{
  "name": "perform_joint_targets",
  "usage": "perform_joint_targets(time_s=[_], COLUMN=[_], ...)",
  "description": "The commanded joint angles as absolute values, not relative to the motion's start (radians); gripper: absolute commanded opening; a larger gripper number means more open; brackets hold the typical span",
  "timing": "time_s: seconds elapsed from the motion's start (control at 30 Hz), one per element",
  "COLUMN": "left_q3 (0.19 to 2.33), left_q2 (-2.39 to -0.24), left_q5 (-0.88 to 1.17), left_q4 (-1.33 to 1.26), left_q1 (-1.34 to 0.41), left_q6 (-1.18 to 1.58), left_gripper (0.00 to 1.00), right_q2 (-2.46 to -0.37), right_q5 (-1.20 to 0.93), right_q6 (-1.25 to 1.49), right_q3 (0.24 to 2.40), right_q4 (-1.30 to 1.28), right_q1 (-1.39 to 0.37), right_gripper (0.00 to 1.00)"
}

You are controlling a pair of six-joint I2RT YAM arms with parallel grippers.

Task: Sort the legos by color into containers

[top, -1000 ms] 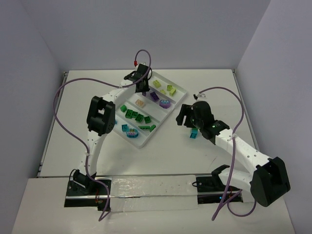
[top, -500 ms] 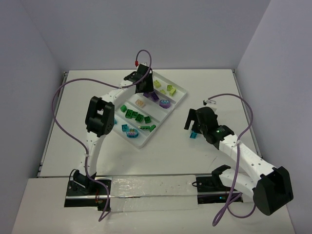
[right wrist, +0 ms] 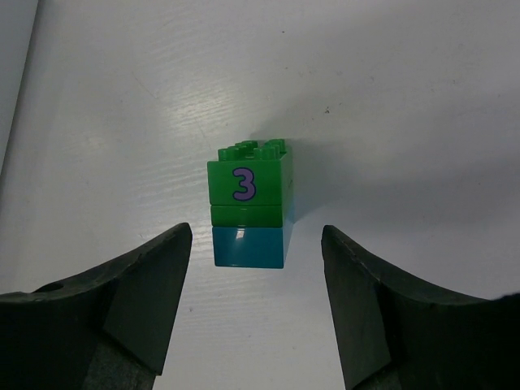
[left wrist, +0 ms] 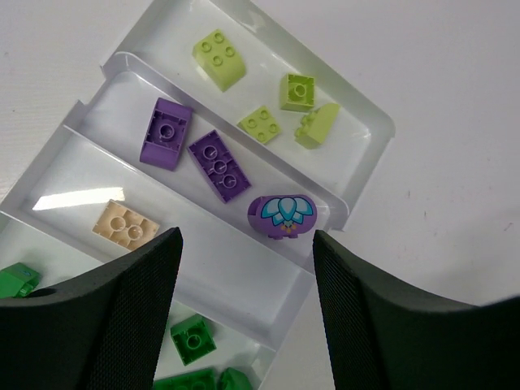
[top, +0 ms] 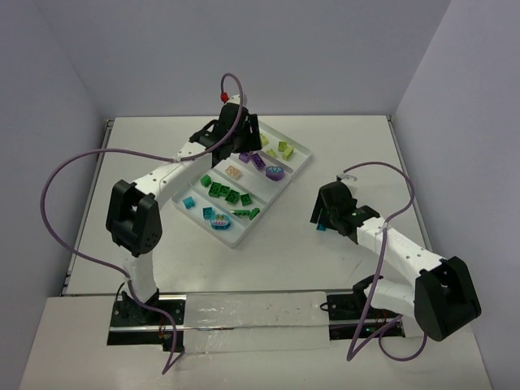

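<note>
Translucent white plastic forms the long-troughed tray [left wrist: 370,175], and its glossy walls hold studded legos. Yellow-green bricks [left wrist: 219,59] fill the end trough, purple bricks [left wrist: 218,165] the next, and a peach brick [left wrist: 124,227] the third, with green bricks [left wrist: 193,340] beyond. The left gripper [left wrist: 245,240] hangs above, its pebbled black fingers spread and empty. On the matte white table [right wrist: 406,97], a green-on-teal stack [right wrist: 248,215] rests between the right gripper's [right wrist: 256,236] parted fingers, clear of both.
</note>
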State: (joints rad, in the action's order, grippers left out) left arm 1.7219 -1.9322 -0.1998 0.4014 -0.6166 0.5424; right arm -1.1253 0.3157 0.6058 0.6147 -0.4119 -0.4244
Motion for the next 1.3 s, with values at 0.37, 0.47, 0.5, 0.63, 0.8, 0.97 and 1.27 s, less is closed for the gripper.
perform_joint_targets(time_s=[0.37, 0.47, 0.5, 0.63, 0.8, 0.97, 1.27], left_q3=[1.585, 1.522, 1.495, 1.294, 1.119, 0.914, 0.89], left_q2=[-1.816, -1.763, -1.739, -1.626, -1.474, -1.339, -1.449], left_q5=[-0.065, 0.052, 0.09, 0.229, 0.375, 0.653, 1.077], left_q4=[0.342, 0.303, 0.285, 0.195, 0.094, -0.201, -0.405], left_q1=[-0.622, -0.598, -0.586, -0.56, -0.508, -0.44, -0.498], left_q6=[0.559, 0.541, 0.535, 0.503, 0.557, 0.693, 0.732], left_gripper=[0.71, 0.7, 0.7, 0.69, 0.69, 0.7, 0.72], right_q2=[-1.014, -0.897, -0.871, -0.83, -0.85, -0.895, -1.018], right_q5=[0.087, -0.171, -0.259, -0.449, -0.551, -0.695, -0.947], right_q6=[0.445, 0.382, 0.37, 0.399, 0.428, 0.538, 0.76], right_q3=[0.654, 0.608, 0.595, 0.559, 0.534, 0.493, 0.445], right_q4=[-0.225, -0.103, -0.063, 0.055, 0.128, 0.286, 0.595], right_q1=[-0.416, -0.414, -0.413, -0.407, -0.387, -0.321, -0.233], right_gripper=[0.02, 0.03, 0.04, 0.03, 0.01, 0.01, 0.0])
